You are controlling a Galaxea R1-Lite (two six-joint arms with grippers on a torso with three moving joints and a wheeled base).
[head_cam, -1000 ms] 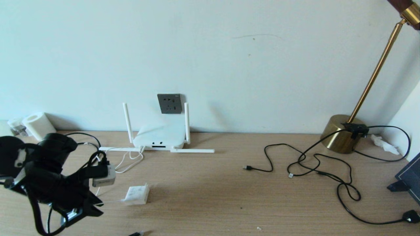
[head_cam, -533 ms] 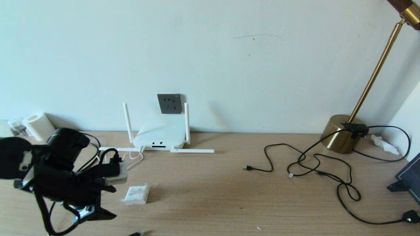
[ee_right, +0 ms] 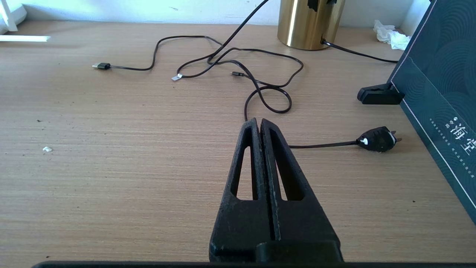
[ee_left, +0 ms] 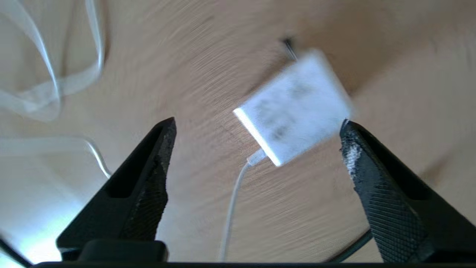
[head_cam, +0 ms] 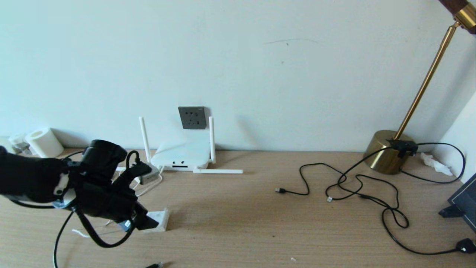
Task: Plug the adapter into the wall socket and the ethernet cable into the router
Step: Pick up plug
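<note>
The white adapter [head_cam: 159,217] lies on the wooden table in front of the router [head_cam: 181,154], its thin white cord [ee_left: 234,201] trailing off. My left gripper [head_cam: 144,222] is open just above it. In the left wrist view the adapter [ee_left: 297,108] sits just beyond the spread fingertips [ee_left: 349,141], nearer one finger and untouched. The dark grey wall socket [head_cam: 192,117] is on the wall behind the router. The ethernet cable's small black plug [head_cam: 154,265] shows at the table's front edge. My right gripper [ee_right: 260,121] is shut and empty, low over the right side of the table.
A brass lamp base [head_cam: 388,150] stands at the back right, its black cord ending in a plug [head_cam: 466,245]. A thin black USB cable [head_cam: 280,190] loops mid-right. A dark box [head_cam: 465,201] stands at the right edge and a paper roll [head_cam: 42,141] at the back left.
My left arm has swung right and forward across the table, bringing its gripper, opening as it went, from just left of the adapter to over it. The adapter has not moved.
</note>
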